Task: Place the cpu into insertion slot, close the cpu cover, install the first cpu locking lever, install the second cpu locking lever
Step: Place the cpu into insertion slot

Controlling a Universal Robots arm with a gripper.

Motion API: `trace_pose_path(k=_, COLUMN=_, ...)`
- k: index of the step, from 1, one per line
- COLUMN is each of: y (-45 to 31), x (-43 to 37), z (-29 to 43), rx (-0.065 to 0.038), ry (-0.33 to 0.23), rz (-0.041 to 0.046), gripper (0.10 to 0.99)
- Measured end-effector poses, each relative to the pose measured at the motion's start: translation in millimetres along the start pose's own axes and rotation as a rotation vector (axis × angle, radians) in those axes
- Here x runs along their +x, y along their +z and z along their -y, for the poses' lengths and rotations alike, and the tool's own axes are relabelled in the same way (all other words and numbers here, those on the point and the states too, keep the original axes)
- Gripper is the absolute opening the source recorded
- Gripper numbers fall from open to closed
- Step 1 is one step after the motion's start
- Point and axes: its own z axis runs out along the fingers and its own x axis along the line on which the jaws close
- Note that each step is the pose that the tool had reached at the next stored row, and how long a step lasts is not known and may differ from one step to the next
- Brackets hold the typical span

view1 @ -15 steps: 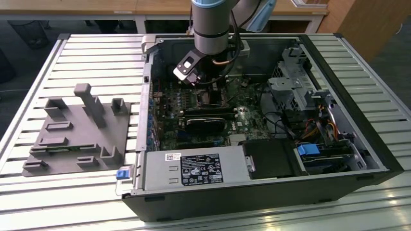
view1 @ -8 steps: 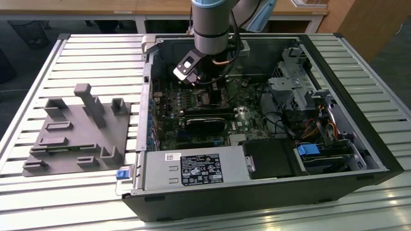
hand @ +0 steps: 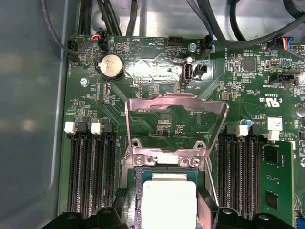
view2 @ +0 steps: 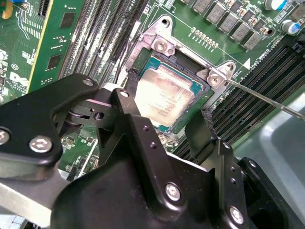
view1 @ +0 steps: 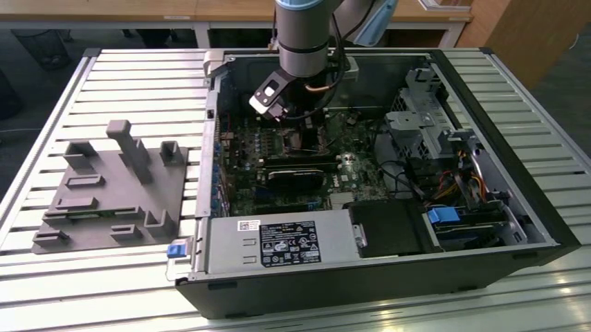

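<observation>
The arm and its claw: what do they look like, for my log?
The arm is a silver-grey tube with a black ring and pale blue caps. Black cables run beside it; a black-and-white module sits at its wrist. The claw, in the second wrist view, is matte black: angular linked plates with silver screw heads.
</observation>
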Motion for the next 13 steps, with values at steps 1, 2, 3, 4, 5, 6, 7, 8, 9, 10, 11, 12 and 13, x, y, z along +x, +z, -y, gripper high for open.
trace_pose_path(k=1, y=0.1, x=0.2, z=0.0, rx=0.000, ry=0.000, rz=-0.0001, gripper=0.671)
trace_pose_path(k=2, y=0.1, x=0.4, z=0.0, rx=0.000, ry=0.000, rz=-0.0002, gripper=0.671)
trace_pose_path(k=3, y=0.2, x=0.5, z=0.1, rx=0.000, ry=0.000, rz=-0.0002, gripper=0.671)
trace_pose_path(k=4, y=0.4, x=0.6, z=0.1, rx=0.000, ry=0.000, rz=-0.0005, gripper=0.671)
trace_pose_path(k=5, y=0.4, x=0.7, z=0.1, rx=0.000, ry=0.000, rz=-0.0007, gripper=0.671)
trace_pose_path(k=6, y=0.4, x=0.7, z=0.1, rx=0.000, ry=0.000, rz=-0.0011, gripper=0.671)
trace_pose_path(k=7, y=0.5, x=0.8, z=0.1, rx=0.000, ry=0.000, rz=-0.0012, gripper=0.671)
trace_pose_path(k=8, y=0.5, x=0.8, z=0.1, rx=0.000, ry=0.000, rz=-0.0012, gripper=0.671)
trace_pose_path(k=9, y=0.5, x=0.8, z=0.1, rx=0.000, ry=0.000, rz=-0.0014, gripper=0.671)
trace_pose_path(k=10, y=0.1, x=0.7, z=0.0, rx=0.000, ry=0.000, rz=-0.0012, gripper=0.671)
trace_pose_path(k=11, y=-0.6, x=0.7, z=0.0, rx=0.000, ry=0.000, rz=-0.0011, gripper=0.671)
trace_pose_path(k=12, y=-1.7, x=0.7, z=-0.1, rx=0.000, ry=0.000, rz=-0.0015, gripper=0.671)
trace_pose_path(k=13, y=-4.3, x=0.7, z=-0.3, rx=0.001, ry=0.000, rz=-0.0020, gripper=0.671)
